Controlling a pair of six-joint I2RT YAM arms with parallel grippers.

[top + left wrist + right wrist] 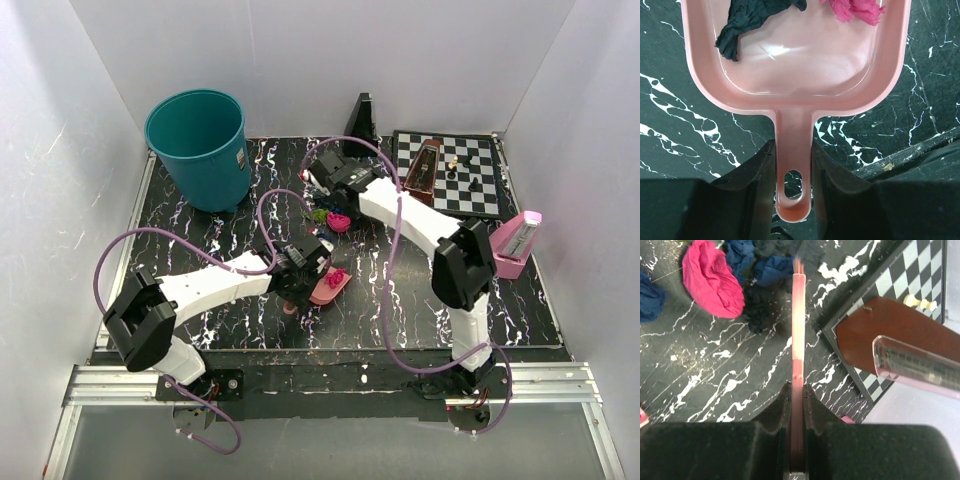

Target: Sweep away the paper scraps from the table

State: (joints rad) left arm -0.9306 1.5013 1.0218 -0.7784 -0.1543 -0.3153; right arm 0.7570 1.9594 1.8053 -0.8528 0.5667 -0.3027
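Note:
My left gripper [300, 278] [793, 150] is shut on the handle of a pink dustpan [328, 289] [795, 70] that lies on the black marbled table [220, 240]. A dark blue scrap [747, 20] and a magenta scrap [857, 9] [336, 277] lie in the pan. My right gripper [328, 178] [797, 387] is shut on a thin pink sweeping tool [798, 315], seen edge-on. Its tip sits among a pile of scraps [331, 220]: a magenta wad [712, 282] to its left and dark blue wads [767, 270] at the tip. A green scrap [320, 214] lies in the pile.
A teal bin [200, 145] stands at the back left. A chessboard [470, 185] with small pieces and a brown metronome [424, 168] [890, 330] lies at the back right. A pink metronome [516, 245] stands at the right edge, a black one [362, 120] at the back wall.

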